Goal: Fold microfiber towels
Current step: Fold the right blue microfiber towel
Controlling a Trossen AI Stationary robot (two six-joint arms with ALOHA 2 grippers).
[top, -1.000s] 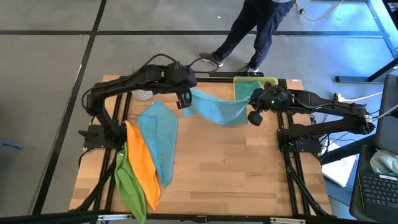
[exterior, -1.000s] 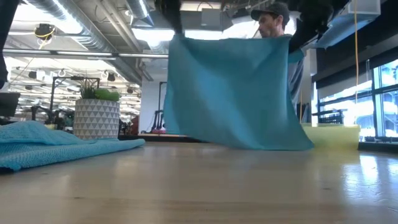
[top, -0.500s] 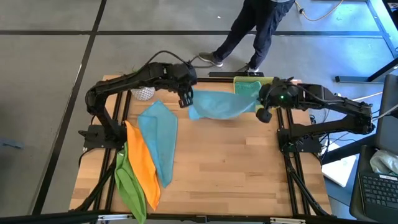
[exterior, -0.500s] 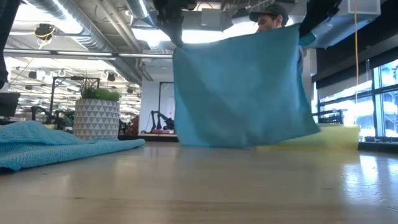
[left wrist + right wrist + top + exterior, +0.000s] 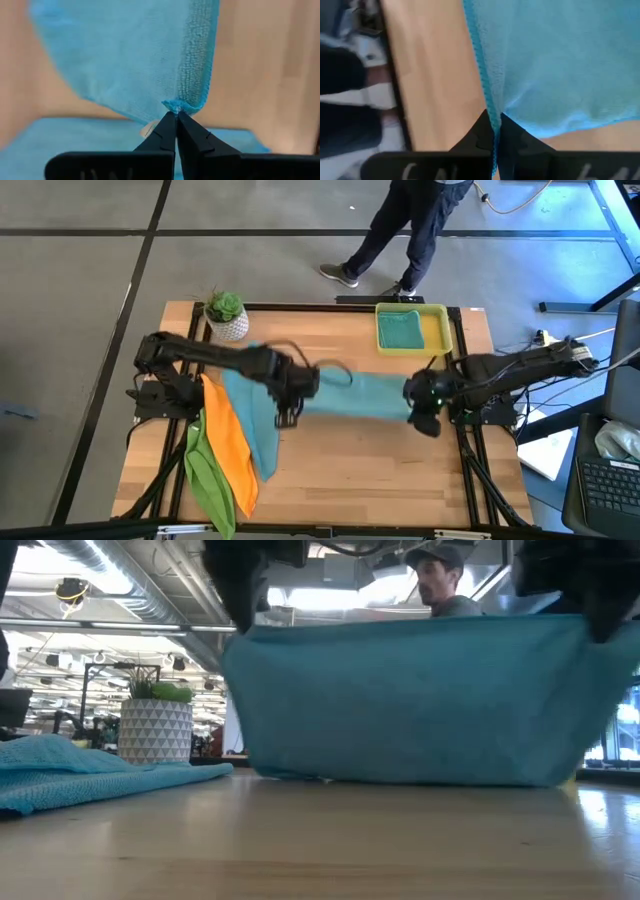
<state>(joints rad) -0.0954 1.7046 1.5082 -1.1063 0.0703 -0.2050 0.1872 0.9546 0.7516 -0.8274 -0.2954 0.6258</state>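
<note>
A teal microfiber towel (image 5: 355,394) hangs spread between my two grippers over the middle of the table. Its lower edge (image 5: 400,780) reaches the tabletop. My left gripper (image 5: 289,408) is shut on its upper left corner and my right gripper (image 5: 421,412) on its upper right corner. A second teal towel (image 5: 256,395), an orange towel (image 5: 229,445) and a lime green towel (image 5: 206,480) lie overlapping at the table's left side, the green one draped over the near edge. My left gripper pinches the towel's corner (image 5: 176,105) between its two fingertips, coming from above and pointing steeply down. The towel hangs below, its top edge drawn straight toward the other gripper. My right gripper pinches the opposite upper corner at the hemmed edge (image 5: 492,114) between its fingertips, slanting down. The cloth hangs below it.
A yellow tray (image 5: 436,330) with a folded teal cloth (image 5: 402,332) stands at the far right. A potted plant (image 5: 226,313) stands at the far left. A person (image 5: 440,580) stands beyond the far edge. Bare wood lies toward the near edge.
Both grippers have come toward the near edge and down, tipping to point more steeply downward and carrying the teal towel from near the tray to the table's middle. The towel, already held up half a second ago, now hangs with its top edge straight and its lower edge at the table.
</note>
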